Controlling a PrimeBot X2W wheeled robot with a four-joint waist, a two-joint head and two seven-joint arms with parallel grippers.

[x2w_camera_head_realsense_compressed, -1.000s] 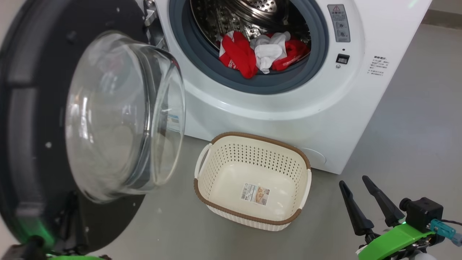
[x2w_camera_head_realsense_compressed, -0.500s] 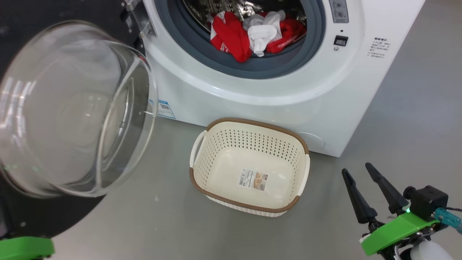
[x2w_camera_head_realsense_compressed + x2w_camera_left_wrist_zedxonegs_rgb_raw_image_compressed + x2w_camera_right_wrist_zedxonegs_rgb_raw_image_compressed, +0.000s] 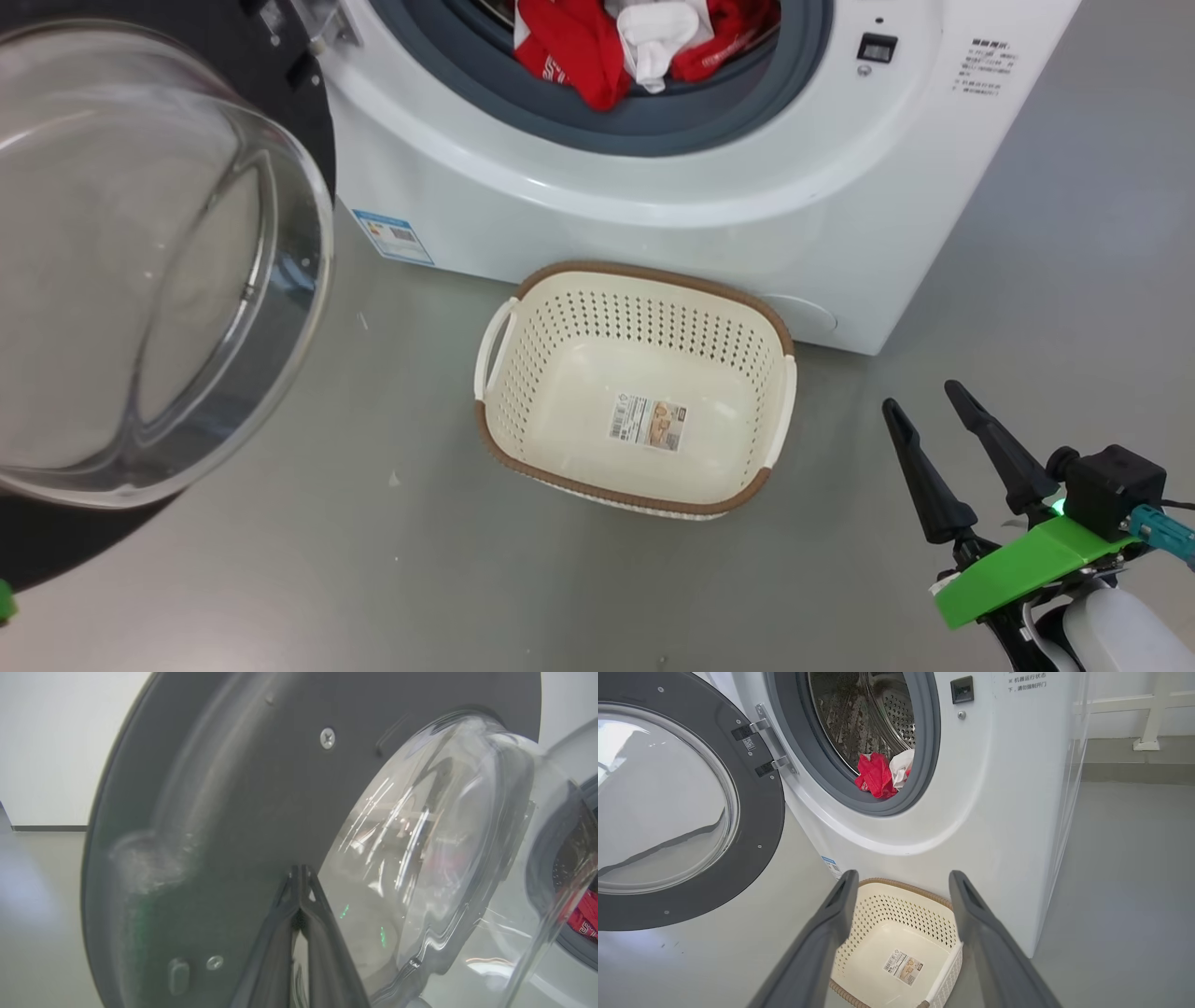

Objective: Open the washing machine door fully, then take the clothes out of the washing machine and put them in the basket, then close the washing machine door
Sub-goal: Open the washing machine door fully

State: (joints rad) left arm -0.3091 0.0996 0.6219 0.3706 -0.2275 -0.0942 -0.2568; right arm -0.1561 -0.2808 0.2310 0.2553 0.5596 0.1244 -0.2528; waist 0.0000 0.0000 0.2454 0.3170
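Note:
The washing machine [image 3: 653, 196] stands with its door [image 3: 140, 271] swung wide to the left, the glass bowl bulging toward me. Red and white clothes [image 3: 569, 51] lie at the drum's mouth on the grey gasket. The cream basket [image 3: 644, 273] sits empty on the floor right in front of the machine. My left gripper [image 3: 299, 870] is shut, its tips resting against the dark inner face of the door [image 3: 233, 788] beside the glass. My right gripper [image 3: 920, 397] hovers open, right of the basket. From the right wrist, the right gripper [image 3: 902, 879] frames the basket [image 3: 896, 905], below the clothes [image 3: 875, 774].
Grey floor surrounds the machine, with open room to its right [image 3: 1074, 280]. A blue sticker [image 3: 392, 233] marks the machine's lower left front. A white rail post [image 3: 1153, 718] stands by the far wall behind the machine.
The door has swung farther open to the left, uncovering the blue sticker. The head camera has tilted down, so everything sits higher in its picture. The right gripper stays open.

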